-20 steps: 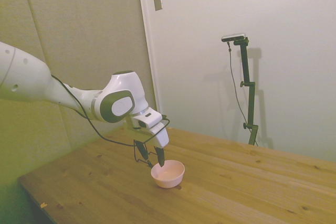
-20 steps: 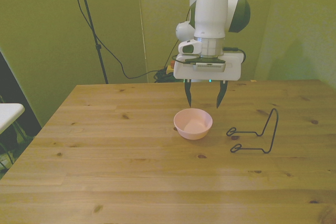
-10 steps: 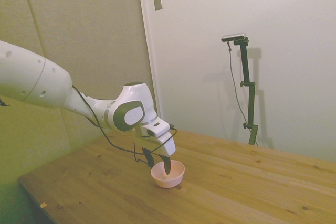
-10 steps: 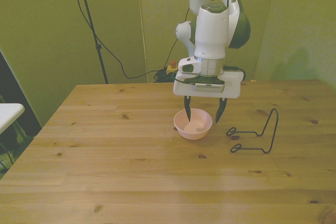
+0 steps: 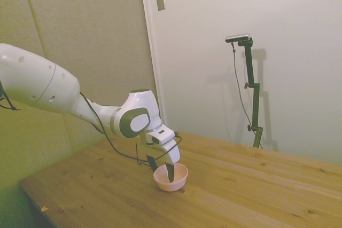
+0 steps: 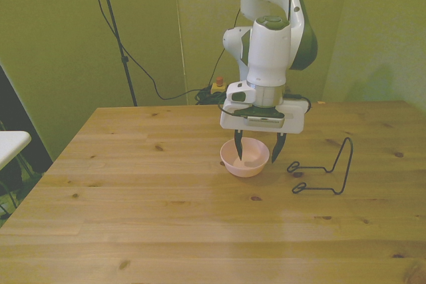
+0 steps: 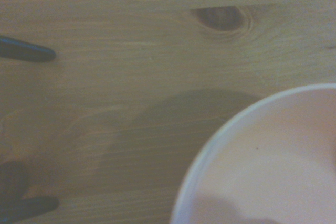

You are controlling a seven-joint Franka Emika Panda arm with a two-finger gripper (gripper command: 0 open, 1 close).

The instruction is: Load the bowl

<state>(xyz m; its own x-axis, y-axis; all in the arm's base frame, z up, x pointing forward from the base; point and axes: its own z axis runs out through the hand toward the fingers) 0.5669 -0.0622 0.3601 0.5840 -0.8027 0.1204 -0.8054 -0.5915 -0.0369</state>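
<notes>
The rack (image 6: pixel 324 172) is seen on the table (image 6: pixel 166 231), at the front view's right of the bowl (image 6: pixel 245 157) and a little nearer. The bowl is set upright near the table's middle. The jaws (image 6: pixel 257 147) are held wide, one finger lowered inside the bowl, the other just outside its rim

Pale pink bowl (image 6: pixel 245 158): smooth plain plastic, softly matt. Table (image 6: pixel 166 217): wooden planks, knotted grain, low sheen. Rack (image 6: pixel 324 169): thin black wire. Arm (image 6: pixel 269 38): glossy white shell with dark panels. Gripper (image 6: pixel 257 149): dark matt fingers (image 6: pixel 238 147).
</notes>
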